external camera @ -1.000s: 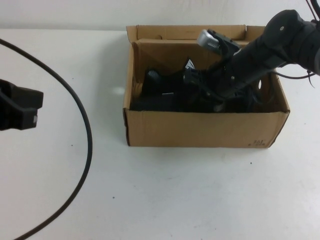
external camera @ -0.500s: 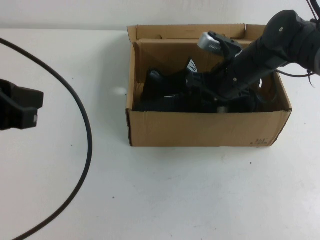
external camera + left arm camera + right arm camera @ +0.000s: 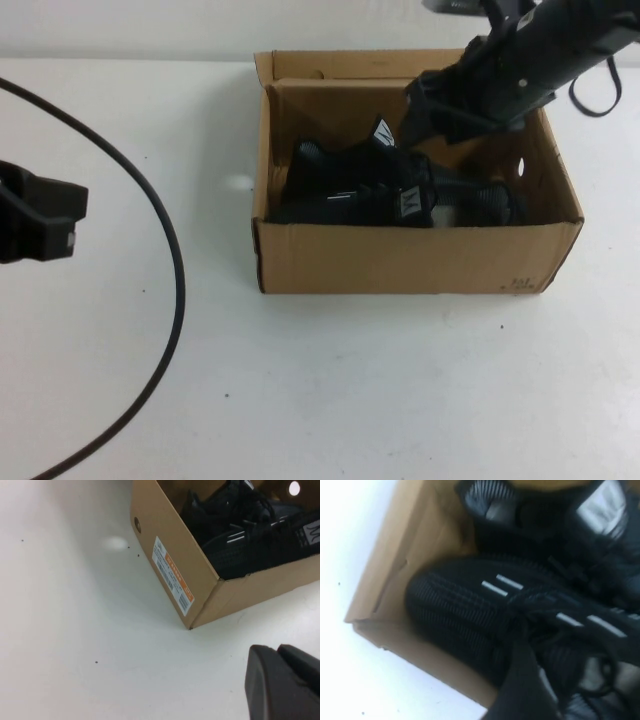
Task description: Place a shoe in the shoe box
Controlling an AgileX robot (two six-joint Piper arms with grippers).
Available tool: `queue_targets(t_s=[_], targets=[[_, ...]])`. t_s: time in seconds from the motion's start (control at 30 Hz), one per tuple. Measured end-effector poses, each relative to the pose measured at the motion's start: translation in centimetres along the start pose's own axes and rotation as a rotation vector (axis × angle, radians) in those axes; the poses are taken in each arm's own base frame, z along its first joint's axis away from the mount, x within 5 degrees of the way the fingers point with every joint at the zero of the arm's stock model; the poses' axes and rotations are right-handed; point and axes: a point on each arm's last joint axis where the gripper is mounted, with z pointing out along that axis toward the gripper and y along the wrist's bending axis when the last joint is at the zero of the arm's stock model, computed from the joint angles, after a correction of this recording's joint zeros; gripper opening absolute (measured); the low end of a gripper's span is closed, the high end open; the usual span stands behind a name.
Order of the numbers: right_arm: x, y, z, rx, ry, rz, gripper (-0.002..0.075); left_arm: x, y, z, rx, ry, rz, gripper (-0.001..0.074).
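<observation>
The brown cardboard shoe box (image 3: 400, 262) stands open in the middle of the table. The black mesh shoe (image 3: 400, 200) lies inside it along the front wall, its white tongue logo showing. A look-alike shoe (image 3: 315, 165) lies behind it. My right gripper (image 3: 425, 108) hangs above the box's far right part, open and empty, clear of the shoes. The right wrist view looks down past one finger (image 3: 520, 680) at the shoe (image 3: 470, 610) with its silver dashes. My left gripper (image 3: 60, 215) is parked at the far left, shut, away from the box (image 3: 175, 565).
A black cable (image 3: 172, 260) curves across the table's left side between the left gripper and the box. The box's right end has a round finger hole (image 3: 520, 165). A label (image 3: 172, 575) is on its left end.
My right gripper has risen out of the box and back toward the far right, leaving the shoe lying inside. The left arm has not moved.
</observation>
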Motion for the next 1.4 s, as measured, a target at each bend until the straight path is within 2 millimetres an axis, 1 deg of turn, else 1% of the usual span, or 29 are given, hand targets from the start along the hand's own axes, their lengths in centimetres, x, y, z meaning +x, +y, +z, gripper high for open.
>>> queue_targets(t_s=[0.1, 0.17, 0.23, 0.27, 0.3, 0.33, 0.4, 0.43, 0.53, 0.63, 0.7, 0.8, 0.87, 0.93, 1.07, 1.13, 1.17, 1.23, 1.3, 1.37, 1.4], targets=[[-0.2, 0.6, -2.6, 0.039, -0.049, -0.047, 0.0428, 0.1, -0.1, -0.1, 0.010, 0.015, 0.004, -0.0001], [-0.2, 1.1, -4.7, 0.068, -0.089, -0.086, 0.0379, 0.0, -0.3, -0.3, 0.024, 0.030, 0.044, -0.0001], [-0.1, 1.7, -7.0, 0.099, -0.135, -0.125, 0.0279, -0.3, -0.5, -0.7, 0.045, 0.046, 0.139, -0.0001], [0.0, 1.9, -8.0, 0.110, -0.155, -0.139, 0.0215, -0.4, -0.7, -1.0, 0.057, 0.054, 0.197, -0.0001], [0.2, 2.3, -9.3, 0.121, -0.187, -0.154, 0.0145, -0.6, -0.8, -1.3, 0.070, 0.059, 0.258, -0.0001], [0.4, 2.7, -10.7, 0.129, -0.219, -0.169, 0.0090, -0.9, -1.0, -1.6, 0.081, 0.062, 0.312, -0.0001], [0.8, 3.6, -13.3, 0.135, -0.282, -0.202, 0.0034, -1.6, -1.2, -2.4, 0.088, 0.048, 0.380, -0.0001], [1.1, 4.1, -14.8, 0.138, -0.319, -0.223, 0.0016, -2.0, -1.3, -2.7, 0.086, 0.037, 0.398, -0.0001], [2.4, 5.5, -18.9, 0.144, -0.415, -0.280, -0.0006, -3.0, -1.7, -3.6, 0.091, -0.007, 0.398, -0.0001], [3.9, 6.4, -22.5, 0.168, -0.495, -0.328, -0.0013, -3.5, -2.2, -4.0, 0.129, -0.051, 0.355, -0.0001], [5.0, 6.9, -24.3, 0.185, -0.540, -0.347, -0.0014, -3.7, -2.5, -4.1, 0.162, -0.066, 0.327, -0.0001], [7.3, 7.4, -26.6, 0.203, -0.609, -0.371, -0.0015, -3.7, -2.8, -4.2, 0.198, -0.065, 0.286, -0.0001], [8.9, 7.4, -27.3, 0.214, -0.643, -0.385, -0.0015, -3.6, -2.9, -4.2, 0.213, -0.053, 0.261, -0.0001], [11.0, 7.2, -27.4, 0.220, -0.674, -0.384, -0.0015, -3.3, -3.0, -4.3, 0.233, -0.028, 0.248, -0.0001], [15.5, 6.0, -25.9, 0.232, -0.714, -0.371, -0.0016, -2.9, -3.4, -4.4, 0.278, 0.012, 0.243, -0.0001], [18.6, 5.2, -25.0, 0.240, -0.756, -0.366, -0.0016, -2.9, -3.6, -4.7, 0.289, 0.000, 0.242, -0.0001], [19.7, 4.9, -24.4, 0.244, -0.774, -0.364, -0.0016, -2.9, -3.8, -5.0, 0.290, -0.010, 0.244, -0.0001], [22.6, 3.9, -22.9, 0.247, -0.798, -0.355, -0.0016, -2.9, -4.1, -5.8, 0.283, -0.037, 0.253, -0.0001], [25.1, 3.0, -21.0, 0.237, -0.812, -0.336, -0.0016, -2.8, -4.4, -6.7, 0.274, -0.068, 0.264, -0.0001], [27.4, 2.2, -19.7, 0.223, -0.851, -0.316, -0.0016, -2.6, -4.8, -7.7, 0.257, -0.116, 0.275, -0.0001], [28.2, 2.0, -19.3, 0.219, -0.875, -0.309, -0.0016, -2.4, -4.9, -8.0, 0.248, -0.133, 0.274, -0.0001]])
